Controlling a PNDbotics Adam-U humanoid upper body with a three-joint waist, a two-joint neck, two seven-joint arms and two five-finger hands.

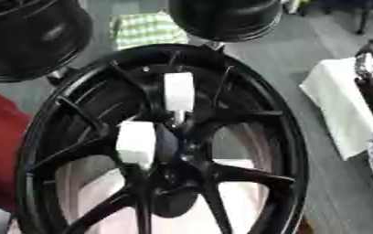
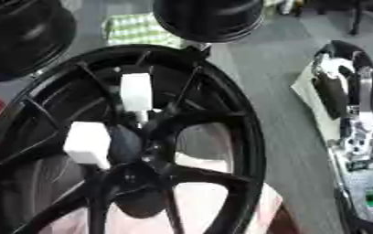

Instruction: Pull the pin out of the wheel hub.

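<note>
Black and glossy, the wheel hub [image 1: 166, 151] filled most of what I could see, its rim curving round from the upper middle down both sides and its thin spokes [image 1: 237, 176] running out from a dark centre [image 1: 173, 183]. It seemed to stand tilted, the top of the rim leaning away. Two white blocks sat among the spokes: the upper white block [image 1: 178, 91] stood upright just above the centre, with a short pale metal pin [image 1: 178, 118] showing beneath it, and the lower white block [image 1: 136, 141] sat down and to the left, against a spoke. I could not tell whether the pin was seated in the hub or merely resting there.

Behind the hub, two more dark wheels [image 1: 221, 18] hung or stood at the upper left and upper middle, with a green-and-white checked cloth [image 1: 146, 29] between them. Grey floor [image 2: 278, 91] stretched off on the right. A red surface [image 1: 2, 146] showed at the left, beyond the rim.

On the right lay a white sheet [image 1: 333, 105], and over it the right robot hand [image 2: 346, 91], black with silver parts, came in along the right edge, well apart from the hub and touching none of it. I could not tell whether its fingers were straight or curled. The left robot hand did not show anywhere.
</note>
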